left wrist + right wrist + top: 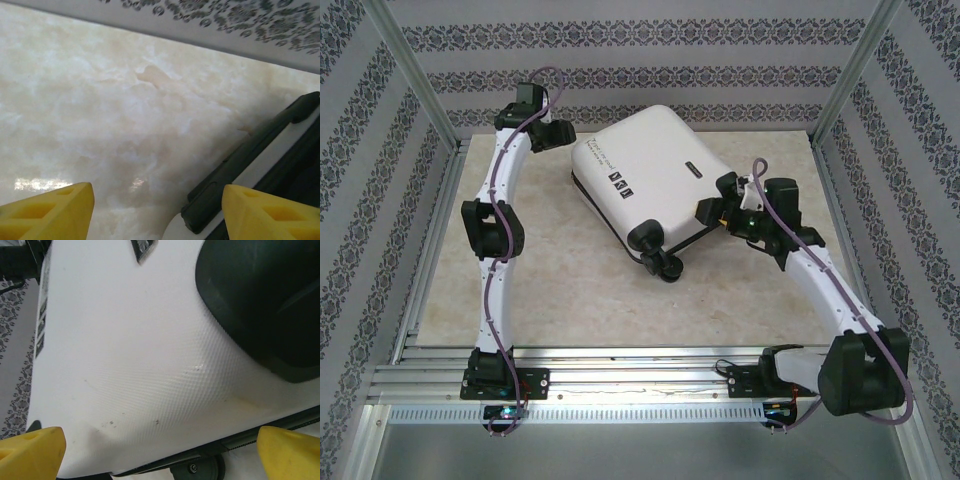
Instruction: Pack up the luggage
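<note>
Left gripper [558,130], jaws spread and empty, sits just beside the far-left corner of the closed luggage [645,165] at far centre, whose long axis runs far left to near right, ending at the right gripper [722,206], likewise spread, facing its wheeled end.

White luggage [642,150], blk wheels [669,267]

I can read nothing here. The luggage [650,160] carries a short row of small black printed marks [619,181] on its white shell (too small to make out as letters or signs). In my right wrist view they are only blurred dark patches.
</note>
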### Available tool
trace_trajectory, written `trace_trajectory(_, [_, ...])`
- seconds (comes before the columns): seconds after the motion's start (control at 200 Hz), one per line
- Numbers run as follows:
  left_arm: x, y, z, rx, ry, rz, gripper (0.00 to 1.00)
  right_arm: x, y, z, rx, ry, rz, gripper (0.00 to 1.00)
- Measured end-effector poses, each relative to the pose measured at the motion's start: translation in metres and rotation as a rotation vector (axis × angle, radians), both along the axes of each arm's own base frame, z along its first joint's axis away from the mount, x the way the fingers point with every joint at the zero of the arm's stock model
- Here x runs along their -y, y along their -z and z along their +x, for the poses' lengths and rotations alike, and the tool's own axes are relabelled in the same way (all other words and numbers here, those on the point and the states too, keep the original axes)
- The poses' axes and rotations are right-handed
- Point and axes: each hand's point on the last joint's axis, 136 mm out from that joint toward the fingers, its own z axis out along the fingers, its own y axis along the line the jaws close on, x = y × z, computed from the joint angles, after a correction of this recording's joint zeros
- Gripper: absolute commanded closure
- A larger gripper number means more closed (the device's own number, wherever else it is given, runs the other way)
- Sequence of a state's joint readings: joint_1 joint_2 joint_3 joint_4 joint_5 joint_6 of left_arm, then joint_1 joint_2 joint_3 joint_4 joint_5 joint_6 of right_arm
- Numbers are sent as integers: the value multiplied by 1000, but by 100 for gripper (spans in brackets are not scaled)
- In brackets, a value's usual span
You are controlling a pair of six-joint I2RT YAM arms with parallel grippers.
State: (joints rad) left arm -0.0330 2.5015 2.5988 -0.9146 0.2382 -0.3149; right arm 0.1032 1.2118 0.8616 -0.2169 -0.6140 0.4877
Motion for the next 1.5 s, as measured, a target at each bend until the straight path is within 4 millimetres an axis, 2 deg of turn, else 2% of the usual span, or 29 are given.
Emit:
trace_trajectory(0.1, [3,14,-4,-38,-8,-9,32,-2,8,4,-24,0,-2,2])
trace_trajectory(0.19, [10,24,-6,-60,-8,-16,33,-2,7,11,-27,2,-6,2])
trace_trajectory(0.495, [17,34,2,-27,2,-22,38,-2,4,28,-57,-4,-32,4])
trace_trajectory(0.675, [12,44,-12,-17,-18,-12,37,-2,3,38,-61,-18,-58,6])
trace_trajectory(0.764, [6,41,-31,3,-48,0,36,-3,2,43,-51,-25,-72,6])
trace_trajectory(0.904, [-2,41,-74,3,-98,4,36,-6,1,49,-26,-30,-106,7])
trace_trajectory(1.109, [-16,44,-124,16,-190,5,37,-16,-1,50,6,-41,-143,7])
trace_trajectory(1.219, [-22,45,-161,12,-240,15,36,-22,-3,50,25,-50,-158,8])
trace_trajectory(1.324, [-14,40,-187,17,-249,36,36,-21,-8,52,42,-48,-172,7])
trace_trajectory(1.439, [12,24,-203,51,-201,14,36,-18,-13,63,61,-26,-205,8])
trace_trajectory(1.499, [19,23,-214,40,-192,20,36,-17,-17,70,72,-20,-211,8])
